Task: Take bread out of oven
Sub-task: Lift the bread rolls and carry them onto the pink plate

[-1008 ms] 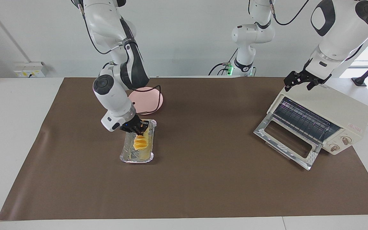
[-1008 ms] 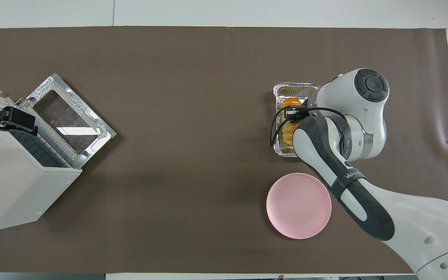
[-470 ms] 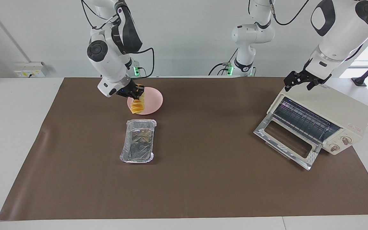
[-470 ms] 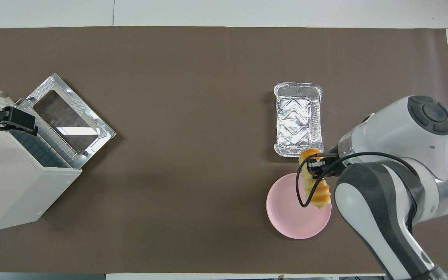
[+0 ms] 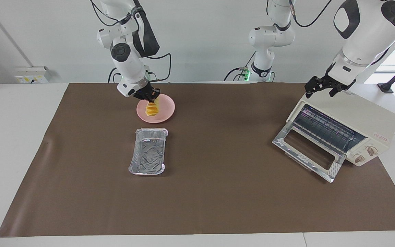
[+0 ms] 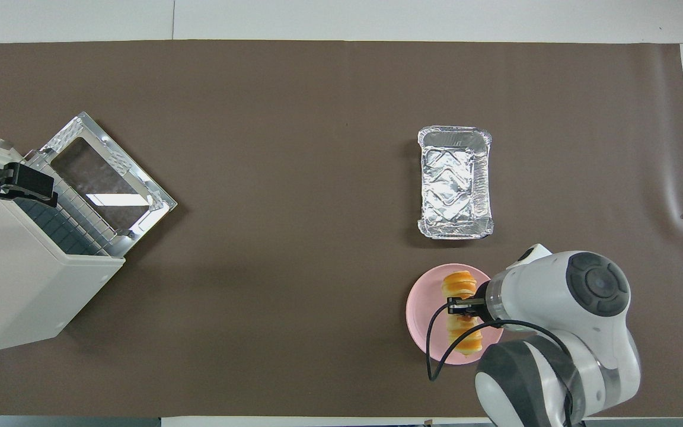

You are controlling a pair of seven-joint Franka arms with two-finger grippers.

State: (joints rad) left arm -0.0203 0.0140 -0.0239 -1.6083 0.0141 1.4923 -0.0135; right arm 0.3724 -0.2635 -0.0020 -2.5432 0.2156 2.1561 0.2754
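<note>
The right gripper (image 5: 152,97) has its fingers clenched on the bread (image 5: 151,109), which hangs over the pink plate (image 5: 165,109) near the surface's robot-side edge, toward the right arm's end. The empty foil tray (image 5: 147,151) lies just beside the plate, farther from the robots. The left gripper (image 5: 324,90), fingers spread and grasping nothing, waits over the top of the oven (image 5: 362,118), whose glass door (image 5: 309,151) hangs open at the left arm's end.

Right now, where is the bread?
The bread is over the pink plate, gripped by the right gripper, nearer the robots than the empty foil tray.
</note>
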